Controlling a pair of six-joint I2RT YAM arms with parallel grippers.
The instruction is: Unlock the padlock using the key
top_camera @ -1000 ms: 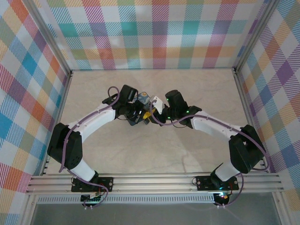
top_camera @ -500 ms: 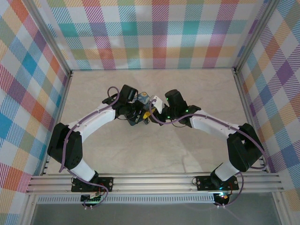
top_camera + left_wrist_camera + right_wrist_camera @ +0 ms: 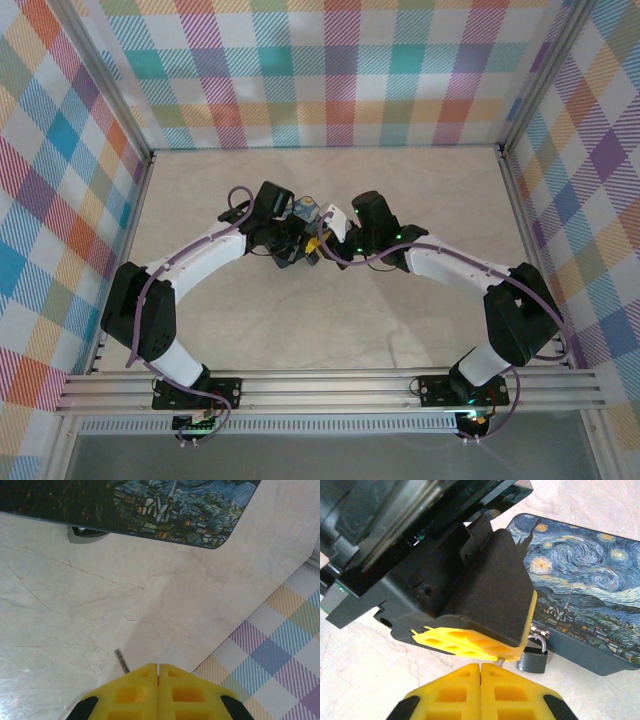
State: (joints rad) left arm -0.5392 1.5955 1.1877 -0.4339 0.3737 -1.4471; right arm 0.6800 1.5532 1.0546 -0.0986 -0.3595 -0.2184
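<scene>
Left pincer (image 3: 158, 672): closed, its yellow moulded fingertips with square pockets pressed flush along one seam. A thin, notched silvery sliver, the key (image 3: 121, 660), shows just past one fingertip, over the table; it is pinched, not merely lying there. Right pincer (image 3: 480, 672): likewise closed, yellow tips together, close up against the left pincer's black housing. The padlock (image 3: 534, 659), with a small dark matte body and a bright U-shaped shackle, sits at the near edge of the box (image 3: 590, 610), just beside both sets of fingertips. Box: flat, rectangular, rounded corners, glossy blue-and-yellow swirl painting on the lid; lid down, contents not visible. Table (image 3: 75, 620): pale, marble-veined, slightly glossy. Walls (image 3: 280, 645): pastel plaid.
</scene>
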